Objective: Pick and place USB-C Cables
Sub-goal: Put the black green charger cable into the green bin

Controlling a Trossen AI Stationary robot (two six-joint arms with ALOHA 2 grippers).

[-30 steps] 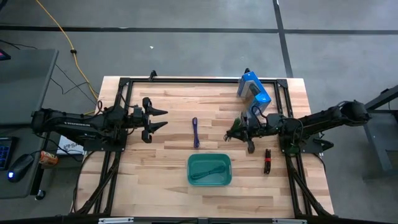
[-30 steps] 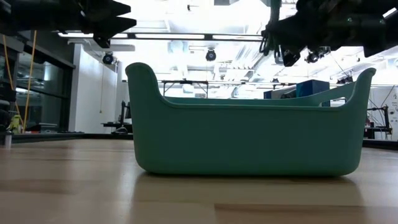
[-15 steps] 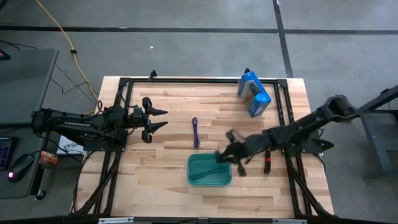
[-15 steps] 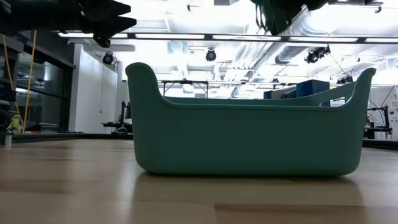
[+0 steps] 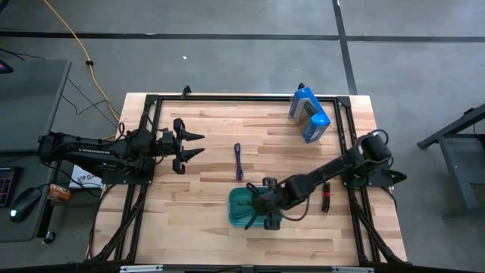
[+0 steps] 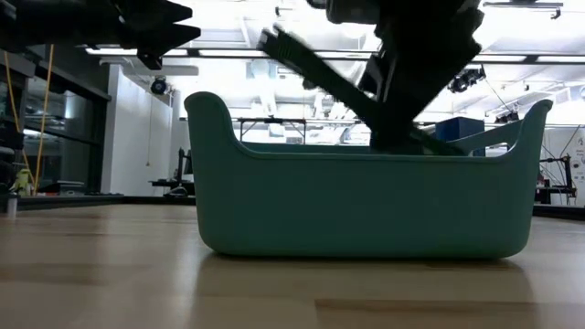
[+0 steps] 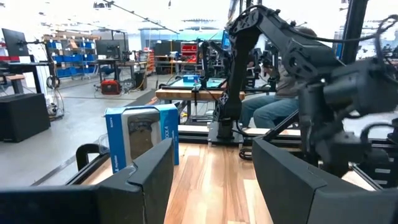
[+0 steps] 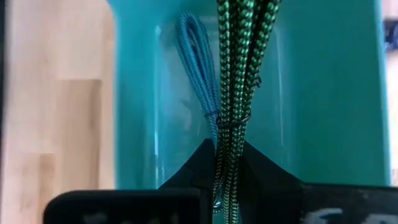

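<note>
Right claw point(image 8: 229, 163) clamped on green cable point(image 8: 239, 68) — over teal tub point(image 8: 329, 93)

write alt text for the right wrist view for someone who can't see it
The right gripper is shut on a green cable, holding the bundle over the inside of a teal tub. A teal cable already lies on the tub's floor, and bare wooden table shows beside the tub.
</note>
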